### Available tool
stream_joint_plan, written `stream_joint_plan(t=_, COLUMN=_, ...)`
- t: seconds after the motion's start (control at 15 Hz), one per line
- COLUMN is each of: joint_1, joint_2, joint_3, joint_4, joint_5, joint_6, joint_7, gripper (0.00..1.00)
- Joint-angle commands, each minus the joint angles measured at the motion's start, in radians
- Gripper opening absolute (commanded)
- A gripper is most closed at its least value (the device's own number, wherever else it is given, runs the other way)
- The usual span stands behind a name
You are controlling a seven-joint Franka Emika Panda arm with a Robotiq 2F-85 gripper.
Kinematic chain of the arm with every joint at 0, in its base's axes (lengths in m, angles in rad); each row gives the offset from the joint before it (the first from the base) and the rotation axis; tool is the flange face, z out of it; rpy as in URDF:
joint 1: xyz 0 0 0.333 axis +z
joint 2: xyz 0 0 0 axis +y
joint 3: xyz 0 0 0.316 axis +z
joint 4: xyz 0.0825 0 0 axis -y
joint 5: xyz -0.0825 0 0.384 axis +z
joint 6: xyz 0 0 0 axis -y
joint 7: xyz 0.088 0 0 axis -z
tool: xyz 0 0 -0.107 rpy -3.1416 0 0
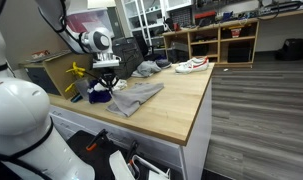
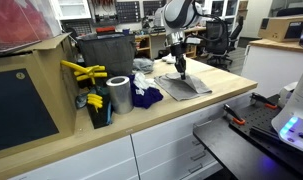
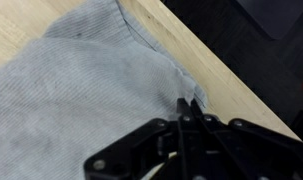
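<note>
A grey knit cloth [image 3: 81,90] lies spread on the wooden countertop [image 3: 196,45]. In the wrist view my gripper [image 3: 187,104] is shut, its fingertips pinching a puckered fold at the cloth's edge close to the counter's rim. In both exterior views the gripper [image 1: 109,78] [image 2: 179,70] points straight down onto the cloth [image 1: 139,96] [image 2: 193,87], which rises slightly toward the fingertips.
A white and red shoe [image 1: 191,66] and a bundled grey garment [image 1: 146,69] sit farther along the counter. A blue cloth [image 2: 146,97], a metal can [image 2: 118,96], yellow clamps [image 2: 81,72] and a black bin [image 2: 103,55] crowd the other end.
</note>
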Motion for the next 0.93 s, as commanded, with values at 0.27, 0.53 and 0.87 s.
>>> stream_joint_plan(t=0.27, joint_1=0.035, joint_2=0.025, joint_3=0.020, joint_4=0.013, joint_5=-0.011, joint_6=-0.014, joint_7=-0.011, gripper=0.01)
stream_joint_plan(t=0.53, joint_1=0.048, joint_2=0.042, joint_3=0.031, joint_4=0.004, joint_5=-0.022, joint_6=-0.010, joint_7=-0.014, gripper=0.01)
stream_joint_plan(t=0.87, joint_1=0.063, joint_2=0.077, joint_3=0.034, joint_4=0.008, joint_5=-0.044, joint_6=-0.007, joint_7=-0.007, gripper=0.01)
